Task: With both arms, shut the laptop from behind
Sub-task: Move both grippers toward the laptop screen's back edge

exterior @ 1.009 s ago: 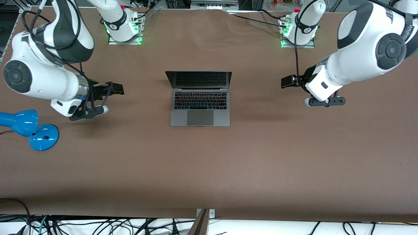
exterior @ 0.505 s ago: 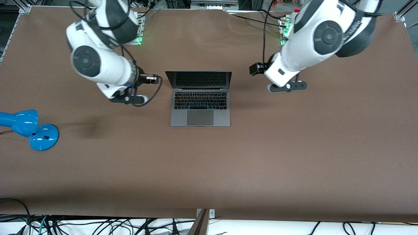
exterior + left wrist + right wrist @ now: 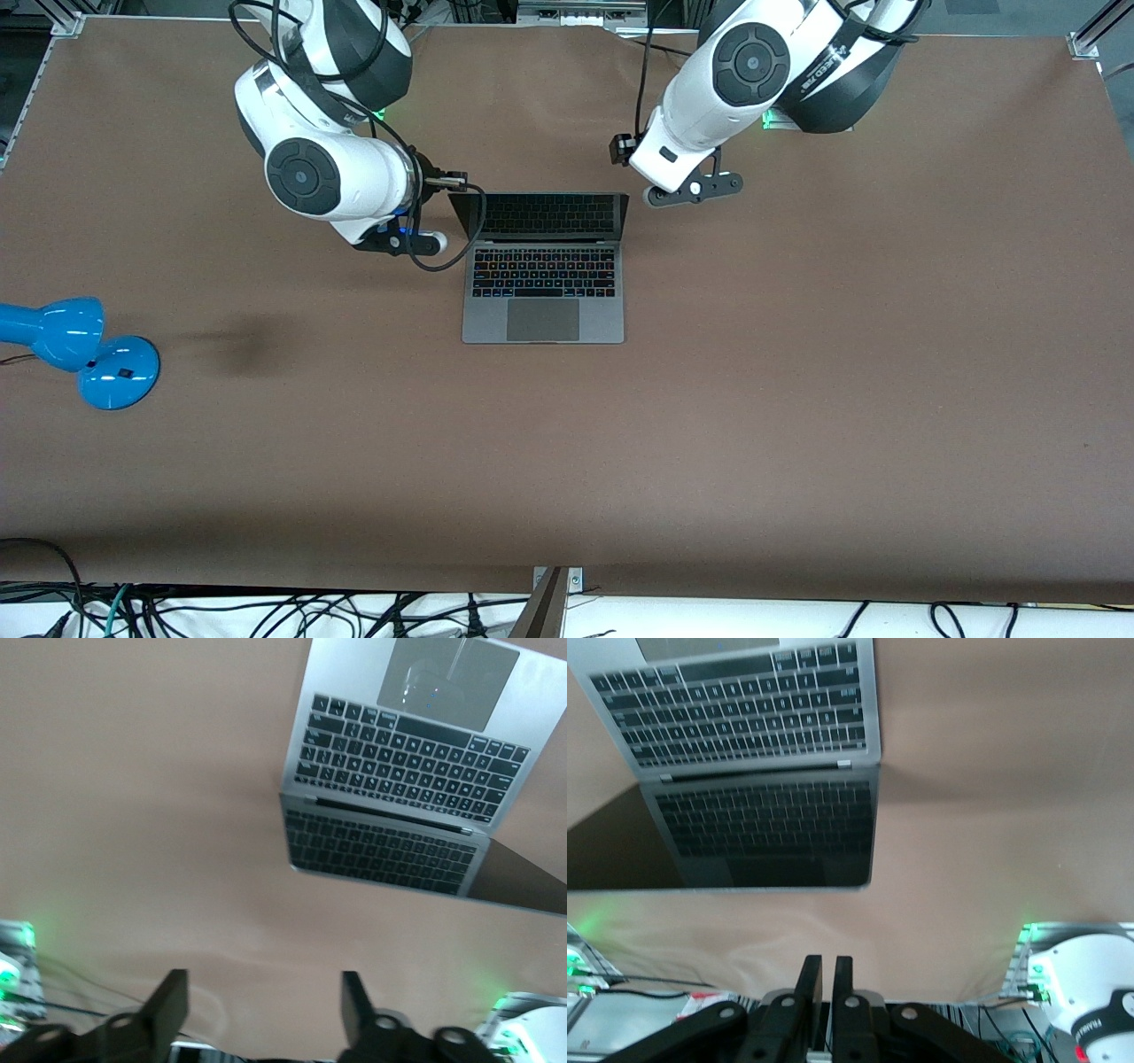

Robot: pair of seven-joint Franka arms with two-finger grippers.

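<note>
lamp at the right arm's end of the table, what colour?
Bright blue lamp; shows only in the front view.

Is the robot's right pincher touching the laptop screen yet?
Apart. In the right wrist view, bare brown table shows between the right gripper, fingers nearly together, and the top edge of the laptop screen, so nothing is pressing on the lid.

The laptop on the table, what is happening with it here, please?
The laptop stands open on the brown table, and nothing touches it yet. The right gripper is at one top corner of the screen, fingers nearly together. The left gripper is by the other top corner, fingers apart. Neither holds anything. It looks like both arms are about to push the lid down. A blue lamp lies at the right arm's end.
</note>
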